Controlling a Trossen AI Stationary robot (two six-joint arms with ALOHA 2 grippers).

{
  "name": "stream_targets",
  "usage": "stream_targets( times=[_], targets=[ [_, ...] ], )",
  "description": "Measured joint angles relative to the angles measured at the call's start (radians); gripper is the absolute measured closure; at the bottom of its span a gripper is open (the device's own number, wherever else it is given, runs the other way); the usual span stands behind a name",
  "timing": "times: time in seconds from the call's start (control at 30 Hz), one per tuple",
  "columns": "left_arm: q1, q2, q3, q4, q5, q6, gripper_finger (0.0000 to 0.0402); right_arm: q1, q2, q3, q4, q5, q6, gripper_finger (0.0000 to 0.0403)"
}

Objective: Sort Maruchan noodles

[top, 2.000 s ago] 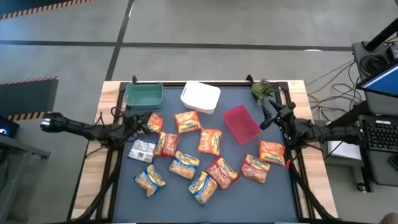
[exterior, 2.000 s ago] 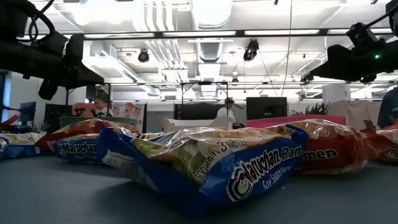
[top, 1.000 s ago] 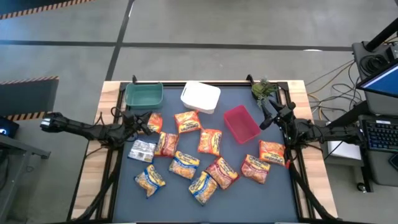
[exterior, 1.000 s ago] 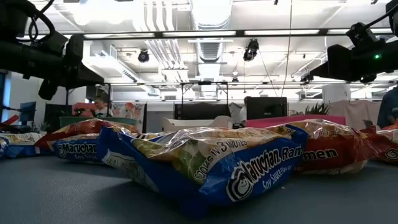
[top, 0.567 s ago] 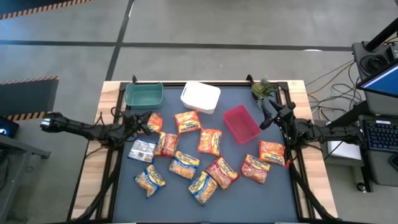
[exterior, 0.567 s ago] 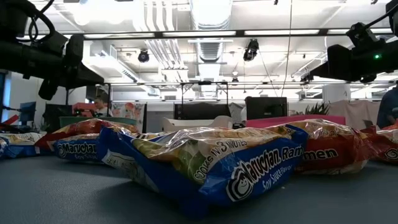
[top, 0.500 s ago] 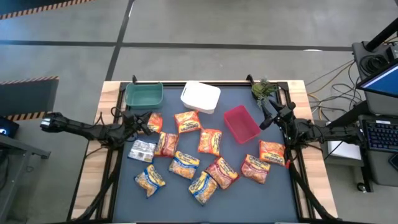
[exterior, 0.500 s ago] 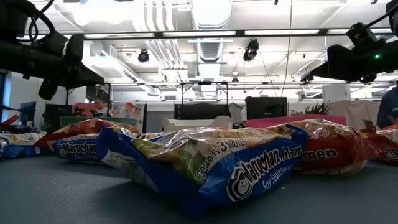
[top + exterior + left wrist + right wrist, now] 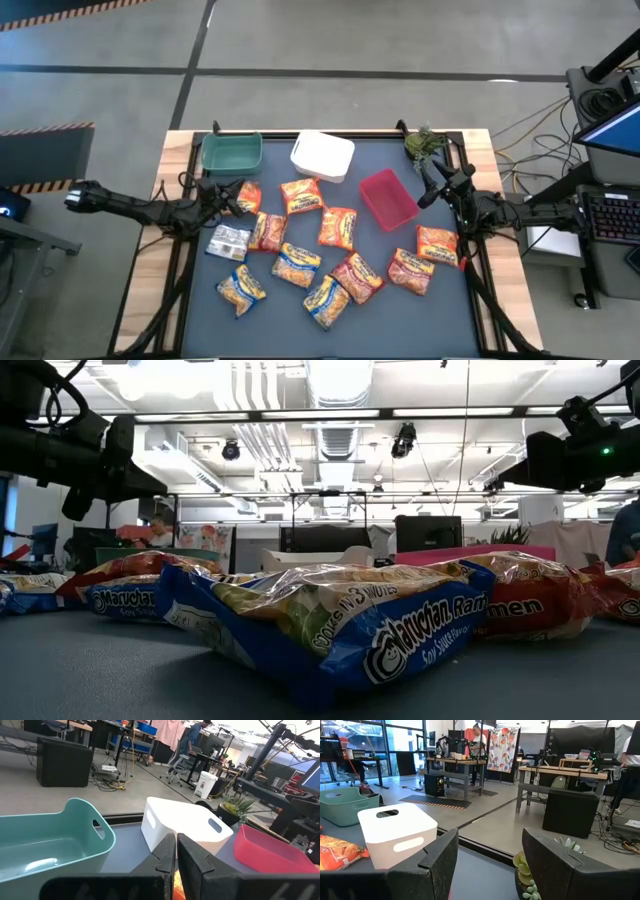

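Hovering clenched and empty at the frame's left, the left gripper [image 9: 235, 197] sits just beside an orange packet; the right gripper [image 9: 428, 190], released, waits at the right. Reaching well means parting the fingers first. The Maruchan noodles [image 9: 322, 250], crinkly orange, red and blue-trimmed packets, lie scattered mid-bench [image 9: 400, 320].

light: bright, even, from ceiling strips [image 9: 300, 413] | shadows: soft | glare: on packet [image 9: 330, 625] plastic

Open-plan robotics lab: workbenches [image 9: 454, 762], monitors [image 9: 428, 532], exposed ceiling ducts [image 9: 338, 385].
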Motion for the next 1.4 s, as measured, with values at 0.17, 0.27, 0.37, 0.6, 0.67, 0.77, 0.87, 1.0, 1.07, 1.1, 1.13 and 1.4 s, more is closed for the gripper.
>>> stream_targets(
  times=[0.17, 0.27, 0.37, 0.6, 0.67, 0.77, 0.87, 1.0, 1.07, 1.1, 1.13, 1.4],
  targets=[
    [0.0, 0.0, 0.0, 0.0, 0.0, 0.0, 0.0402, 0.0, 0.0, 0.0, 0.0, 0.0, 0.0, 0.0193],
    [0.0, 0.0, 0.0, 0.0, 0.0, 0.0, 0.0402, 0.0, 0.0, 0.0, 0.0, 0.0, 0.0, 0.0193],
    [0.0, 0.0, 0.0, 0.0, 0.0, 0.0, 0.0402, 0.0, 0.0, 0.0, 0.0, 0.0, 0.0, 0.0193],
    [0.0, 0.0, 0.0, 0.0, 0.0, 0.0, 0.0402, 0.0, 0.0, 0.0, 0.0, 0.0, 0.0, 0.0193],
    [0.0, 0.0, 0.0, 0.0, 0.0, 0.0, 0.0402, 0.0, 0.0, 0.0, 0.0, 0.0, 0.0, 0.0193],
    [0.0, 0.0, 0.0, 0.002, 0.0, -0.007, 0.0402, 0.0, 0.0, 0.0, 0.0, 0.0, 0.0, 0.0193],
    [0.0, 0.0, 0.0, 0.051, 0.0, -0.203, 0.0402, 0.0, 0.0, 0.0, 0.0, 0.0, 0.0, 0.0193],
    [0.0, 0.0, 0.0, 0.109, 0.0, -0.475, 0.0402, 0.0, 0.0, 0.0, 0.0, 0.0, 0.0, 0.0193],
    [0.0, 0.0, 0.0, 0.118, 0.0, -0.508, 0.0402, 0.0, 0.0, 0.0, 0.0, 0.0, 0.0, 0.0193],
    [0.0, 0.0, 0.0, 0.121, 0.0, -0.514, 0.0402, 0.0, 0.0, 0.0, 0.0, 0.0, 0.0, 0.0193],
    [0.0, 0.0, 0.0, 0.126, 0.0, -0.518, 0.0402, 0.0, 0.0, 0.0, 0.0, 0.0, 0.0, 0.0193],
    [0.0, 0.0, 0.0, 0.136, 0.0, -0.52, 0.0402, 0.0, 0.0, 0.0, 0.0, 0.0, 0.0, 0.0193]
  ],
)
